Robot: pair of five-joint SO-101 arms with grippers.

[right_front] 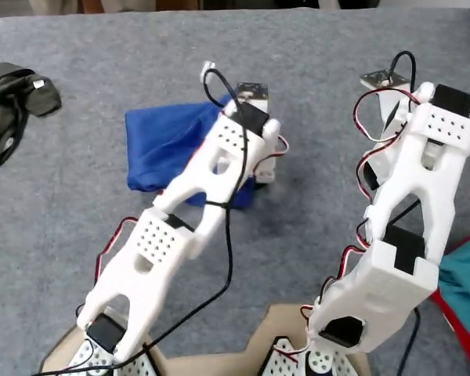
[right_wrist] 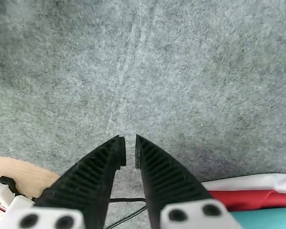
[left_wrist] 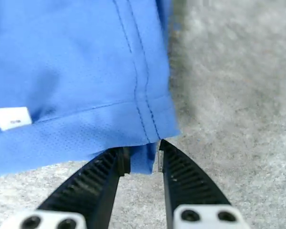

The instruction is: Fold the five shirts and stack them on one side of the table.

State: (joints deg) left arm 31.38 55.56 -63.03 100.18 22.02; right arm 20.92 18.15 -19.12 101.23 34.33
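Grey carpet covers the table. The blue shirt looks soft and floppy. The left gripper pinches its stitched corner between its fingers, a good holding spot. The right gripper is almost closed, empty.

I can read no words or numbers anywhere. The small white tag on the blue shirt carries a faint grey mark, too small for me to make out.

A folded shirt is laid on the table. A garment is set left of it, a shirt pile far right.
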